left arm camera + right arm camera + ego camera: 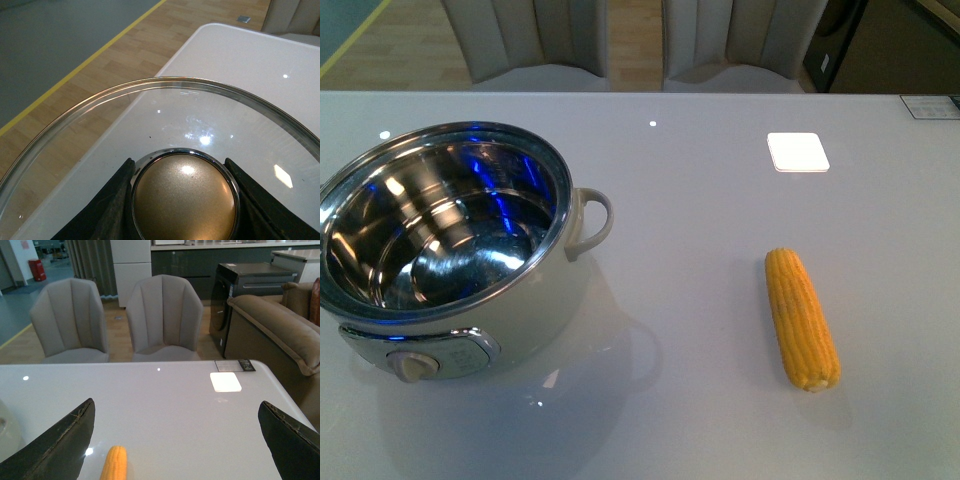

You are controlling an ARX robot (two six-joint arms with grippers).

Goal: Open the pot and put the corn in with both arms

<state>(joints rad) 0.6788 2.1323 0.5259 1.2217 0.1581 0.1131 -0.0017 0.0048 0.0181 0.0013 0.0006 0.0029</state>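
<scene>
Lid [165, 115] glass runs out of frame in the left wrist view; left gripper [180, 172] clenched on its gold knob [184, 205]. Pot [545, 310] stands uncovered at front-view left; corn [801, 318] lies lower right on the grey table [700, 200], one end showing between the fingers [60, 440] of the right gripper [176, 405], spread wide, not touching. Two padded chairs [165, 315] beyond.

Nothing legible showed in any view; a printed card [929, 105] lay at the far right of the table [700, 400], its marks too small to read; the pot [558, 300] had no readable marking on its dial panel [460, 352].
</scene>
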